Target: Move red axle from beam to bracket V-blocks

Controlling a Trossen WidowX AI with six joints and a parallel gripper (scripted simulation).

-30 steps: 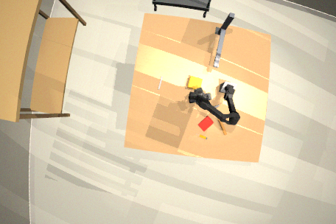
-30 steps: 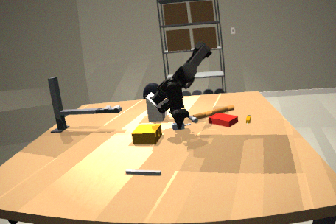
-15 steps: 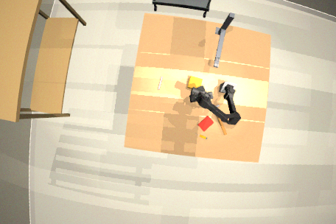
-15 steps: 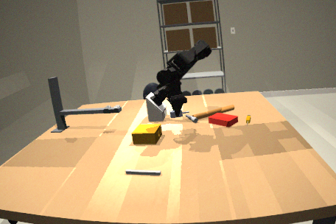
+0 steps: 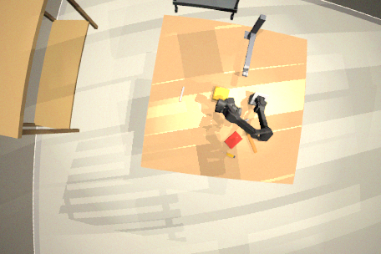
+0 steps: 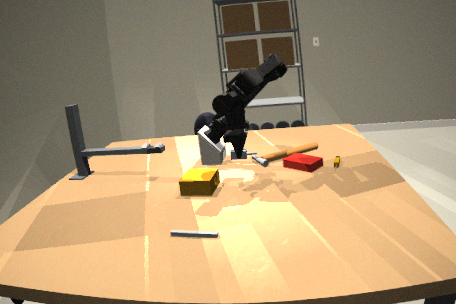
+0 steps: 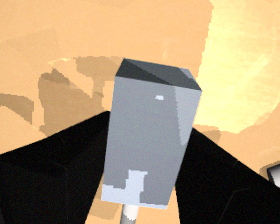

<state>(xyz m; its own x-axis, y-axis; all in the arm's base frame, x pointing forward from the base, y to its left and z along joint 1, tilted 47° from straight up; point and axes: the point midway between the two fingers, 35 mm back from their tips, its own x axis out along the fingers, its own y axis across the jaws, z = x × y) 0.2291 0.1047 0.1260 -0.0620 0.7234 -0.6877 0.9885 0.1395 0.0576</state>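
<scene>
Between the gripper's (image 5: 229, 107) (image 6: 239, 152) (image 7: 150, 132) black fingers, a grey rectangular block (image 6: 234, 155) (image 7: 147, 132) with a pale rod (image 7: 129, 214) sits pinched; no red axle is identifiable, so confirming it should precede any straight, gentle pull.

A dark grey bracket (image 5: 249, 52) (image 6: 117, 151) stands at the left of the table in the exterior view, its upright post vertical on a flat foot. From low on the post a long, slim arm reaches level to the right, raised above the tabletop. Small pale pieces, apparently the V-blocks (image 5: 245, 74) (image 6: 154, 147), sit at its free end; their notches are too small to make out. The red axle and the beam cannot be identified with certainty.
</scene>
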